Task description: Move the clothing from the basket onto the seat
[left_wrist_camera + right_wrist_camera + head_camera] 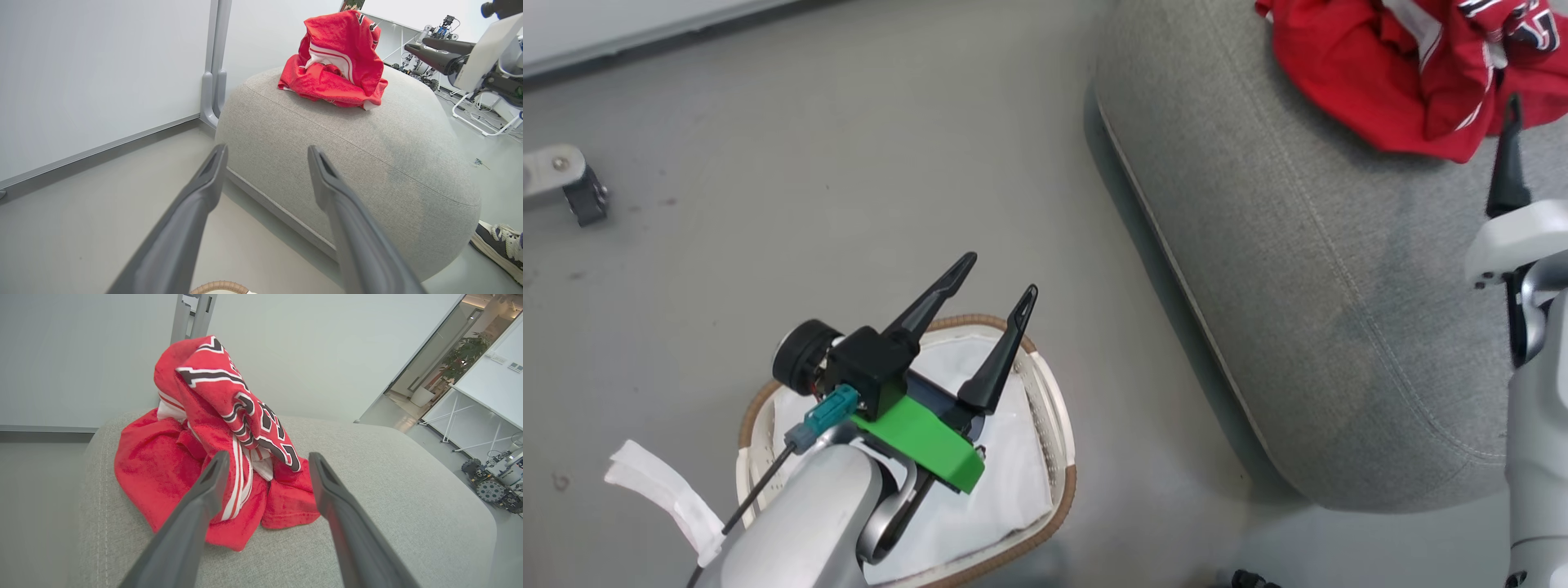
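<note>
At the far left of the head view, a small grey metal bracket with a black wheel (568, 186) sits on the pale grey floor (849, 163). A white tag on the left arm's cable shows just beside the small oval white perforated plastic basket with a tan woven rim (1058, 408), whose white cloth liner (1005, 498) shows inside. The left gripper (1000, 273) hangs over the basket, its two dark fingers spread wide with nothing between them. To the right lies the large light-grey upholstered fabric seat (1307, 269). The crumpled red basketball clothing with white stripes and black-and-white lettering (1372, 73) rests in a heap on top of it. The right gripper (268, 457) hovers near the heap without touching it, fingers parted wide and empty.
</note>
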